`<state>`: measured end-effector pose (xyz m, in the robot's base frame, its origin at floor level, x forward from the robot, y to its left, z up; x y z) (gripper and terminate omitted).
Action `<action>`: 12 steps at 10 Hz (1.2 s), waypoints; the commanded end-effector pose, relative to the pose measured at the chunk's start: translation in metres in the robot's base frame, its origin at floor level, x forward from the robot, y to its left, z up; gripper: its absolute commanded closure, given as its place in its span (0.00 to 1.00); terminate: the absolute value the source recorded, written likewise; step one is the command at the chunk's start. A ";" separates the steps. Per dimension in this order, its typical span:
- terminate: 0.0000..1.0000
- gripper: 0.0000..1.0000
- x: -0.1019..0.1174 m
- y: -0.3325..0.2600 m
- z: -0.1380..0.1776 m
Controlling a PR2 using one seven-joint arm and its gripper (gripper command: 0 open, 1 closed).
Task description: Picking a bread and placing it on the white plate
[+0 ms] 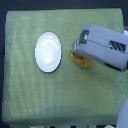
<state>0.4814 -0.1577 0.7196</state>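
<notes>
The white plate (48, 52) lies flat on the green cloth of the tabletop (30, 95), left of centre in the exterior view and somewhat nearer the far edge than the near one. Just beside it on the exterior view's right lies the bread (80, 61), mostly hidden beneath me. My gripper (75, 49) sits over it, my arm reaching in from the right edge. Whether my fingers are apart or closed on the bread, I cannot tell.
</notes>
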 end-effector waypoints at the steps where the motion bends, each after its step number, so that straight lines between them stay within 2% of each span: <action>1: 0.00 1.00 0.008 -0.003 0.010; 12: 0.00 1.00 0.012 0.005 0.024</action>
<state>0.4882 -0.1579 0.7310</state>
